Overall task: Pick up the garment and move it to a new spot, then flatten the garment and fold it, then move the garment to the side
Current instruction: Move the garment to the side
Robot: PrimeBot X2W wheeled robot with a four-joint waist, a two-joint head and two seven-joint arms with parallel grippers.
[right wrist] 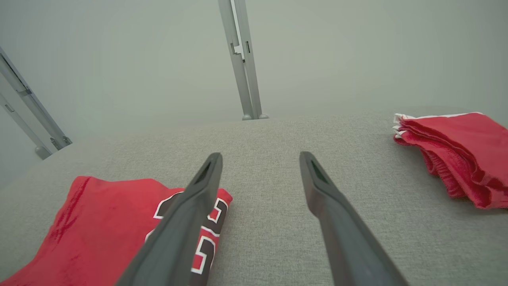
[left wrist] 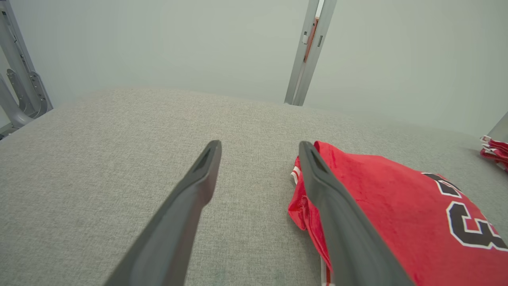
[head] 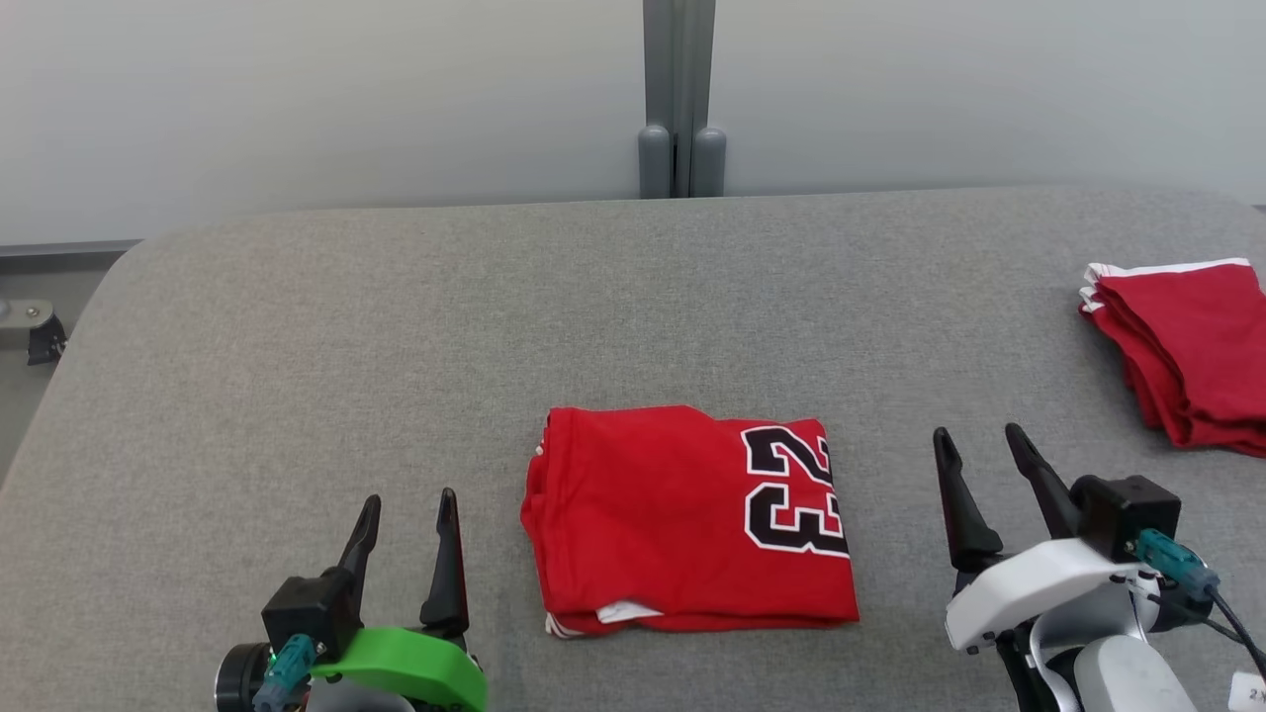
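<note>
And here we are with the garment (head: 687,519), a red jersey, lying folded into a neat rectangle on the grey table (head: 297,346), about midway between the left and right edges and close to the near edge, the robot's side. The black-and-white number 23 (head: 791,489) sits along the rectangle's right side, and a bit of white trim peeks out at its near left corner. The left gripper (head: 408,496) hangs just left of the jersey, fingers spread apart with nothing between them. In the left wrist view one finger lines up over the jersey's left edge, but I can't say it touches. The right gripper (head: 977,431) stands off the jersey's right side, near but clear of it, fingers also wide and empty. By the look of it the flattening and folding are done, so the step in hand is the last one: moving the garment to the side. That calls for a grip that takes every layer at once, most likely both grippers pinching the bundle from its two sides low against the table, so the fold doesn't spill open on the way. The natural place to go, I'd judge, is the pile of folded red garments (head: 1187,346) at the table's right edge, white trim showing on its far side. As for containers, the cloth here lies straight on the table's cover, the pile included, not inside anything.
</note>
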